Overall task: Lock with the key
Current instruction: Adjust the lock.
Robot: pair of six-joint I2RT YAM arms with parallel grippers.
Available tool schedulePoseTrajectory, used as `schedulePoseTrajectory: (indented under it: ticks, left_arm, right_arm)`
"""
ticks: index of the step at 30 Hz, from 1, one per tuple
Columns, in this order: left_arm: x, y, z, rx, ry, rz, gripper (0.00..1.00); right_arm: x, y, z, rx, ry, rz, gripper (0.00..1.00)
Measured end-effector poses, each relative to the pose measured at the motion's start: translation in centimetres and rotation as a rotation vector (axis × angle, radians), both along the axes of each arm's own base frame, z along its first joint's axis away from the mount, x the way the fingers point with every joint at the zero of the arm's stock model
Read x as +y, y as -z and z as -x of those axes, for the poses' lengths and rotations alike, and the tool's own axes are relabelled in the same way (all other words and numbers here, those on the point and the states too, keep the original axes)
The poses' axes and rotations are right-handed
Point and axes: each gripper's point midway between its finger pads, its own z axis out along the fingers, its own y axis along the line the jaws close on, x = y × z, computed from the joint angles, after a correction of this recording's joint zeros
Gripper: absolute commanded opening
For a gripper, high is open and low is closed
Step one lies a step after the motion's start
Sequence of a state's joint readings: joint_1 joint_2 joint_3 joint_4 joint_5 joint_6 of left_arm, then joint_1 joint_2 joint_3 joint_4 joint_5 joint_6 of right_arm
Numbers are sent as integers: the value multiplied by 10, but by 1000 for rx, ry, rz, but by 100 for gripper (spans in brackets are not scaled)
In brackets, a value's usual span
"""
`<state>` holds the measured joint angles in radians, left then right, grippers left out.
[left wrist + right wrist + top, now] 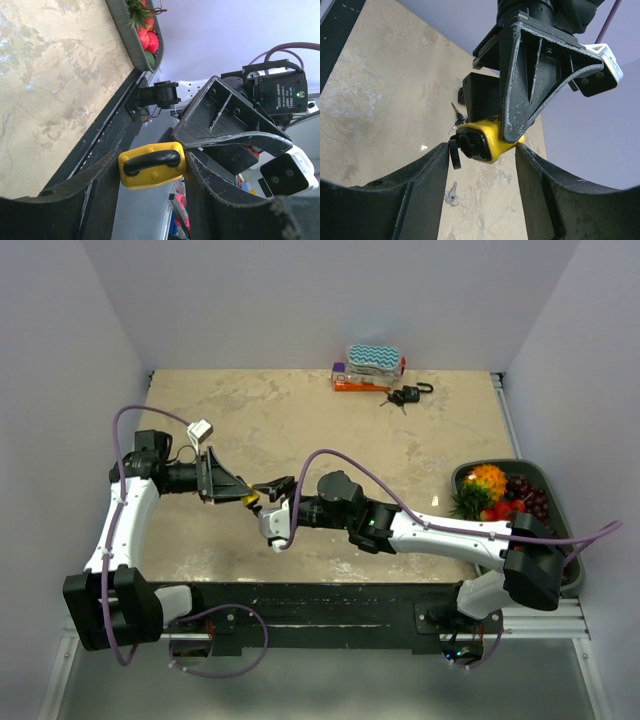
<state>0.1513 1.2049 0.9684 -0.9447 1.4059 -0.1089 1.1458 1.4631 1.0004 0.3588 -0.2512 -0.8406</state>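
Note:
My left gripper (pixel 243 495) is shut on a yellow padlock (pixel 151 164), held above the table; its black shackle faces the left wrist camera. In the right wrist view the padlock (pixel 492 139) shows its black keyhole end, with a black key head (pixel 454 155) sticking out of it. My right gripper (pixel 482 157) is open, one finger on each side of that end. Its left finger (pixel 427 175) is right beside the key head; I cannot tell whether they touch. In the top view the right gripper (pixel 272 490) meets the padlock (pixel 251 499) at table centre-left.
A black padlock with keys (pixel 408 395) lies at the back, beside snack packs (pixel 370 365). A grey bowl (pixel 563 530) of fruit stands at the right edge. Small silver keys (pixel 451 195) lie on the table below the grippers.

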Motion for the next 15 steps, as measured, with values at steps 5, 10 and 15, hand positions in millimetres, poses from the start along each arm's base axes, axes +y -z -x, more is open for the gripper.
schedulePoseTrajectory:
  ticks: [5,10,15]
  left_arm:
    - [-3,-2,3,5,17,13,0]
    - [-4,-3,4,6,24,15,0]
    - [-5,-2,5,5,27,14,0]
  right_arm:
    - [-6,-3,7,-20,-25,17,57]
    - [-9,-2,9,-34,-38,33,55]
    - [-9,-2,9,-51,-41,41,52]
